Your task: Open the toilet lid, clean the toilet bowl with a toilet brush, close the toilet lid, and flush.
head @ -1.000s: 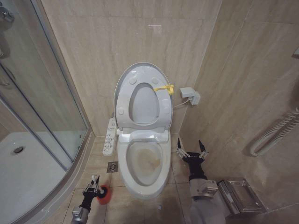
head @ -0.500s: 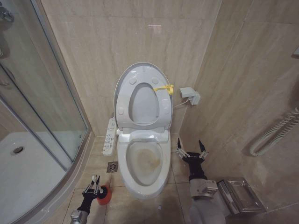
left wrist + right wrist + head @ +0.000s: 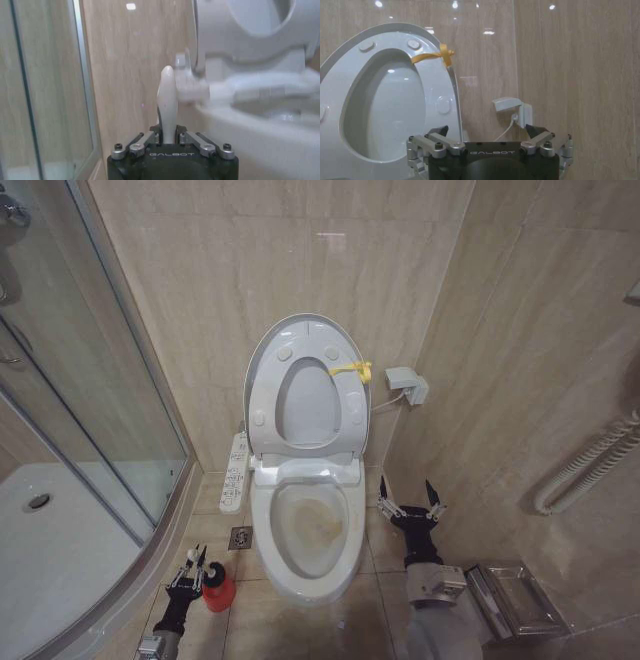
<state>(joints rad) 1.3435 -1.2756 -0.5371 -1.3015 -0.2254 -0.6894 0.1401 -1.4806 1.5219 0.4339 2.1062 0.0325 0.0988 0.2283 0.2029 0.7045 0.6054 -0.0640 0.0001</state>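
Observation:
The toilet lid point(image 3: 262, 370) stands upright against the wall, its yellow tag point(image 3: 352, 370) at the rim, and the ring seat is raised with it. The toilet bowl point(image 3: 311, 525) lies uncovered, stained yellowish-brown inside. My left gripper point(image 3: 189, 565) is above the floor to the left of the bowl, beside the red holder point(image 3: 219, 594). In the left wrist view my left gripper point(image 3: 167, 135) is shut on the toilet brush's thin white handle point(image 3: 166, 93). To the right of the bowl my right gripper point(image 3: 408, 498) hangs open and holds nothing. It faces the raised lid point(image 3: 350, 67).
A curved glass shower enclosure point(image 3: 90, 420) walls off the left. A floor drain point(image 3: 240, 537) and a side control panel point(image 3: 237, 470) sit left of the bowl. A wall outlet point(image 3: 408, 385), a coiled hose point(image 3: 590, 465) and a metal tray point(image 3: 515, 595) line the right.
My left gripper has moved up, and the red holder now shows more fully. The right arm has stayed still.

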